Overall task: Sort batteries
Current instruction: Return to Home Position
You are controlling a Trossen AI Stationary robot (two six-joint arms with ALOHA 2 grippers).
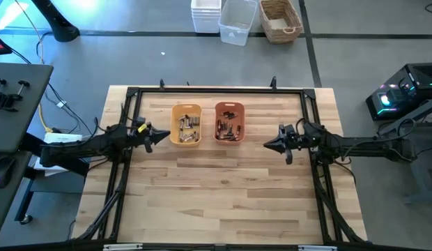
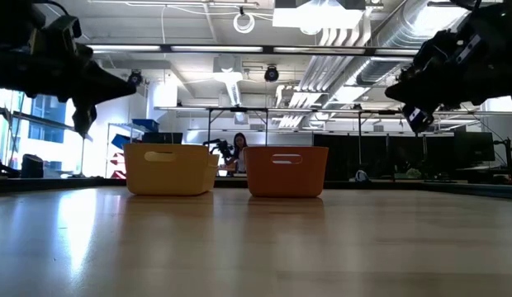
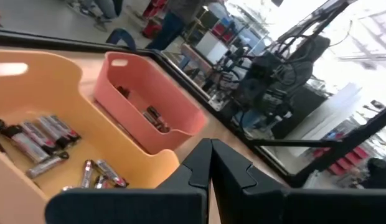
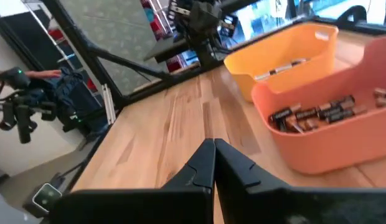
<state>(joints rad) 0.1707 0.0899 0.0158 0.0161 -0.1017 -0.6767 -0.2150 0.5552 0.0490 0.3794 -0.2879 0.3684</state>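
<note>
A: Where are we in the sort?
B: Reads as the return-to-home step. I see no loose cell on the table (image 1: 223, 202).
A: Left to right, go.
B: The left gripper (image 1: 164, 136) sits just off the outer side of the yellow tray (image 1: 187, 106), tips aimed at it, not touching. In the low view it hangs clear above the tabletop. Wrist view shows its fingers pressed together with nothing between them.
A: Trays?
B: The orange tray (image 1: 230, 104) is right beside the yellow one, on its right. Both are upright, toward the far edge. All the batteries (image 1: 188, 130) are inside: a silvery lot loose in the yellow one, a darker lot in the orange one. They're piled, can't count them.
A: Right side?
B: The right gripper (image 1: 267, 144) is a bit apart from the orange tray, pointing at it, also raised off the table. Tips closed on each other, empty.
A: Next move?
B: My read: nothing left to pick. Each arm pulls back along its own side and folds to rest, jaws closed, no swing toward the trays. The left one has less room, so back it straight out before lowering.
A: Risk?
B: Low. At worst it clips the yellow rim.
</note>
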